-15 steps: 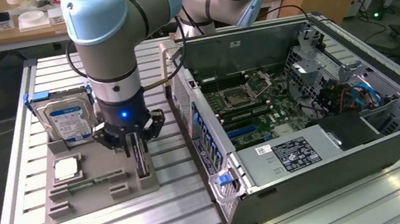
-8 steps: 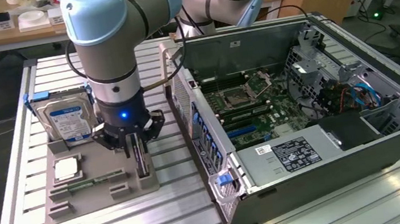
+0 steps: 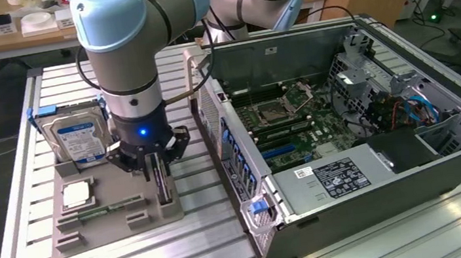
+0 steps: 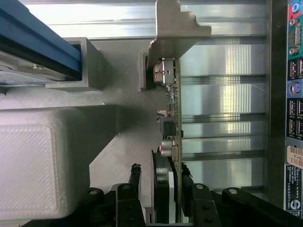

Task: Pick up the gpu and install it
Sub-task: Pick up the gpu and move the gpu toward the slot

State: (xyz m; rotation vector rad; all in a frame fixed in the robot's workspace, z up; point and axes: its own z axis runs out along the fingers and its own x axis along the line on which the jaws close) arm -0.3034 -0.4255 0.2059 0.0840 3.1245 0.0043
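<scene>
The gpu (image 3: pixel 164 184) stands on edge in a slot of the grey holder tray (image 3: pixel 103 234), at the exterior view's left of the open computer case (image 3: pixel 346 134). My gripper (image 3: pixel 154 171) has come straight down over it. In the wrist view the gpu (image 4: pixel 173 109) is edge-on, with its silver bracket (image 4: pixel 176 28) at the far end and the black fan shroud between the fingers. My gripper (image 4: pixel 160 177) straddles the card, one finger (image 4: pixel 136 172) on the fan side and the other against the board side, not yet shut on it. The card's lower edge still sits in the slot.
The tray also holds a silver hard drive (image 3: pixel 73 138) standing upright, a processor (image 3: pixel 75 194) and a memory stick (image 3: pixel 100 211). The case lies open with its motherboard (image 3: pixel 291 121) facing up. Its rear ports (image 4: pixel 294 94) are close beside the card. Desks stand behind the slatted metal table.
</scene>
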